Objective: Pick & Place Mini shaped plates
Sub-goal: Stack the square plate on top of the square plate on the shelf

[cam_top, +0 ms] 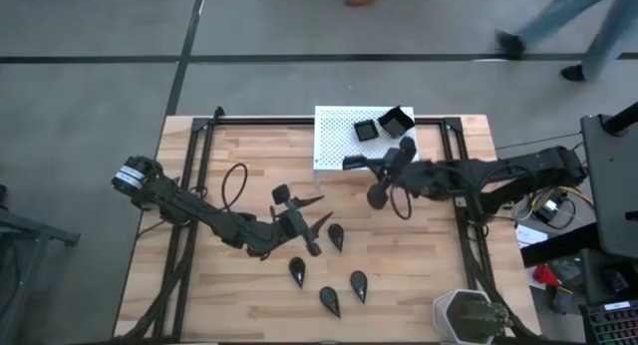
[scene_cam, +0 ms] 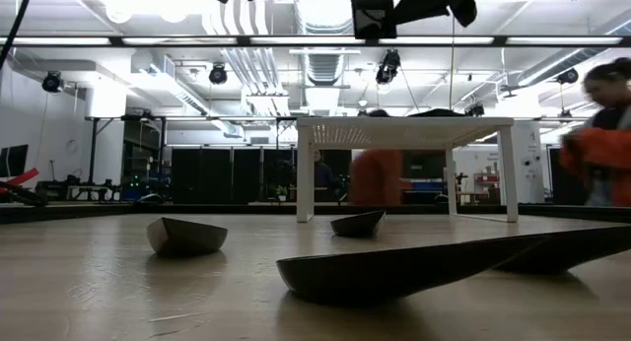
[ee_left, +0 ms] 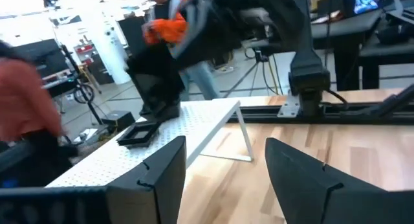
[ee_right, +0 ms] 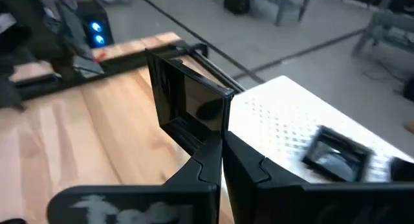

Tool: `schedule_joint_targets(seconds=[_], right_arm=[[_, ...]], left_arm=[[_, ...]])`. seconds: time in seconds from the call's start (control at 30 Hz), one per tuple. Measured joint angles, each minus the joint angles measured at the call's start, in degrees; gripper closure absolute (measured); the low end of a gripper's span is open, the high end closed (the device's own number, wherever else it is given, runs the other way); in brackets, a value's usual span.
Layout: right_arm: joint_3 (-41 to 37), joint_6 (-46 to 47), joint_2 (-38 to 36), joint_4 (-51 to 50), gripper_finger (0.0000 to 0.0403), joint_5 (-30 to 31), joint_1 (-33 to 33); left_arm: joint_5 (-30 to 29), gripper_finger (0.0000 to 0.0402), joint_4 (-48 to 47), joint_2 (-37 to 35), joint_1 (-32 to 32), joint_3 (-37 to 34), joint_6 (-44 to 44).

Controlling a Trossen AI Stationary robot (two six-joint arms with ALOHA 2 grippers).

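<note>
Right gripper (ee_right: 222, 160) was pinched tight on the rim of a square black plate (ee_right: 187, 104) and held it up on its edge. It was over the front edge of the white stand (cam_top: 334, 146). Two more square plates (cam_top: 367, 131) sat on top of the stand near the back, one of them tipped up.

Left gripper (cam_top: 302, 207) was half open and held nothing. It was over the middle of the wooden surface (cam_top: 179, 285). A teardrop plate (cam_top: 337, 236) lay just beside it. Three more teardrop plates (cam_top: 330, 301) lay close together on the surface, nearer the front edge than the gripper.

No words or labels could be read on anything.

A white pot with a green plant (cam_top: 467, 316) stood at the front right corner. People walked on the floor past the back of the surface.
</note>
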Motion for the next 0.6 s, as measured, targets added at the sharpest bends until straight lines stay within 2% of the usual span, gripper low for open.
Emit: schedule_joint_targets(seconds=[0.13,0.37,0.6], right_arm=[[6.76,1.39,0.34,-10.51,0.0395,-2.28,-3.91],[17.24,3.7,2.63,-21.81,0.0395,-19.26,-15.22],[29.44,3.8,10.29,-37.09,0.0394,-29.63,-27.77]], left_arm=[[0.67,0.0195,-3.01,-0.02,-0.07,-0.02,-2.23],[0.72,0.0195,-6.31,-0.02,-0.33,-0.12,-5.47],[1.16,0.0195,-6.28,-0.07,-0.96,-1.71,-6.89]])
